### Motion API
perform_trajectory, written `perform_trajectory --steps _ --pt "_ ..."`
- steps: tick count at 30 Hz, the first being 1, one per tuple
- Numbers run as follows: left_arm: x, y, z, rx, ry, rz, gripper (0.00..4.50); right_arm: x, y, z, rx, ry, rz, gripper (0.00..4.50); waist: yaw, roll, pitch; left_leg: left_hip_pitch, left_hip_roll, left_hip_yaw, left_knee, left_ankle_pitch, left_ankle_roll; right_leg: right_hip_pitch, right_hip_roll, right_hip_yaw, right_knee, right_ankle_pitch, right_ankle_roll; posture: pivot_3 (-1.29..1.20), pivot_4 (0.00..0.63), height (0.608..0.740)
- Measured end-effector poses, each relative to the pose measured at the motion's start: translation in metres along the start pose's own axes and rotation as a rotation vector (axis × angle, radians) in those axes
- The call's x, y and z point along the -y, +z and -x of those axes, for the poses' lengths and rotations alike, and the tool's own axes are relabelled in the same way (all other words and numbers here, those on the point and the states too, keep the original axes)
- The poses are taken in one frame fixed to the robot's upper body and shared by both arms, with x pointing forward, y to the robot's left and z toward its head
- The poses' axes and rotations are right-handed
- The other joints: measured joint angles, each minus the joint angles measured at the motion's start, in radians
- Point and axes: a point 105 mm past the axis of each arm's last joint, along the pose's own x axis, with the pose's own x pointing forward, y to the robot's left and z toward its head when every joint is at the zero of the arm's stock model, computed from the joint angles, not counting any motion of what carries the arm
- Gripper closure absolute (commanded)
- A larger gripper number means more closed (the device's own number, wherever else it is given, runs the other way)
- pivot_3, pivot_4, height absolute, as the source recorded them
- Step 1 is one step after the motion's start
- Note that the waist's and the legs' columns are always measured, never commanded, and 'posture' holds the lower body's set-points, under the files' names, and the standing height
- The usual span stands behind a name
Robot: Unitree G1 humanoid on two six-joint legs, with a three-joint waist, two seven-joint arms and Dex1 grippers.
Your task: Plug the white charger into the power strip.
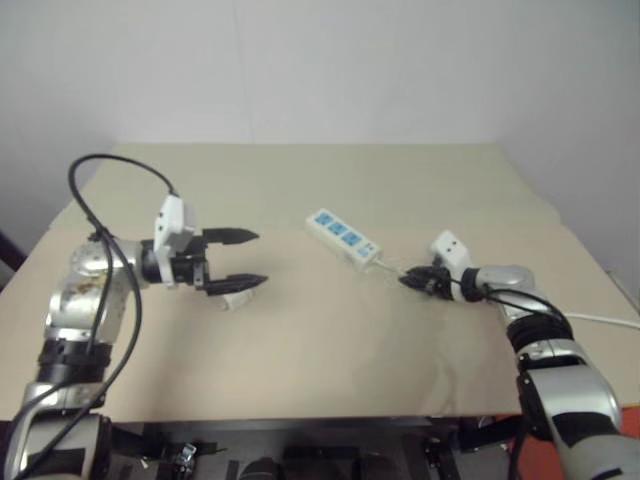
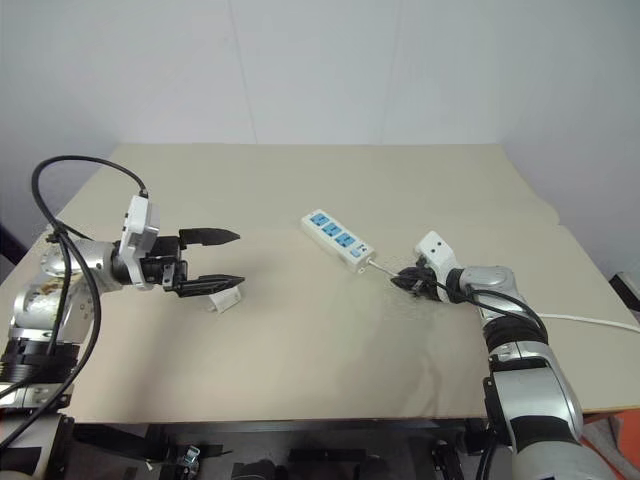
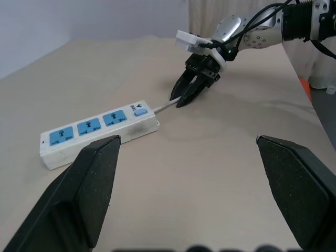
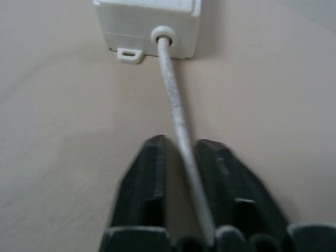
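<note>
Right gripper (image 4: 181, 157) on strip's cord (image 4: 173, 100)

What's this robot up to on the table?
It is getting ready to plug a charger into a power strip. The right gripper is closing on the strip's thin white cord close to where it leaves the strip's end. The left gripper hangs open well above the small white charger, which lies on the table, not yet picked up. All three sockets are free.

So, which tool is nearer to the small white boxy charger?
Left. The left tool hangs open well above the small white boxy charger; the right tool is closing on the thin white cord.
</note>
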Motion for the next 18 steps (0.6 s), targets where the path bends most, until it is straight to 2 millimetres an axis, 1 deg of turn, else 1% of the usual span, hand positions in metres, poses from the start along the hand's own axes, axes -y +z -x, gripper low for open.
perform_trajectory --steps 1,4,8,13,15,18 --pt "0.0 0.0 0.0 0.0 0.0 -0.002 0.0 0.0 0.001 0.0 0.002 0.0 0.005 4.46 -0.001 0.0 0.0 0.0 0.0 0.0 0.0 0.0 0.0 0.0 0.0 0.0 0.0 0.0 0.0 0.0 0.15 0.74" --pt "0.0 0.0 0.0 0.001 0.001 -0.01 0.0 -0.003 0.0 0.002 0.015 0.008 0.032 4.46 -0.001 0.0 0.0 0.0 0.0 0.0 0.0 0.0 0.0 -0.001 0.0 0.0 0.0 0.0 0.0 0.0 0.15 0.74" --pt "-0.002 -0.001 0.0 -0.005 0.006 -0.013 0.0 -0.017 -0.007 0.014 0.047 0.051 0.093 4.46 0.004 0.0 0.0 -0.002 0.0 0.0 0.0 0.0 0.0 -0.002 0.0 0.001 0.0 0.0 0.0 0.0 0.15 0.74" --pt "-0.004 -0.002 0.007 -0.019 0.024 -0.014 0.0 -0.048 -0.03 0.053 0.066 0.08 0.149 4.46 0.019 0.0 0.0 -0.003 0.0 0.0 0.001 0.0 0.0 -0.001 -0.001 0.0 -0.001 0.0 0.001 0.0 0.15 0.74" --pt "-0.005 -0.002 0.009 -0.021 0.029 -0.014 0.0 -0.057 -0.037 0.061 0.074 0.06 0.141 4.46 0.017 0.0 0.0 -0.002 -0.001 0.0 0.001 0.0 0.0 -0.001 -0.001 0.001 0.0 0.001 0.002 0.0 0.15 0.74" --pt "-0.004 -0.002 0.008 -0.019 0.027 -0.013 0.0 -0.064 -0.041 0.067 0.079 0.036 0.143 3.53 0.012 0.0 0.0 0.0 0.0 0.001 0.001 0.0 0.0 0.0 0.001 0.001 -0.001 0.003 0.002 0.0 0.15 0.74"
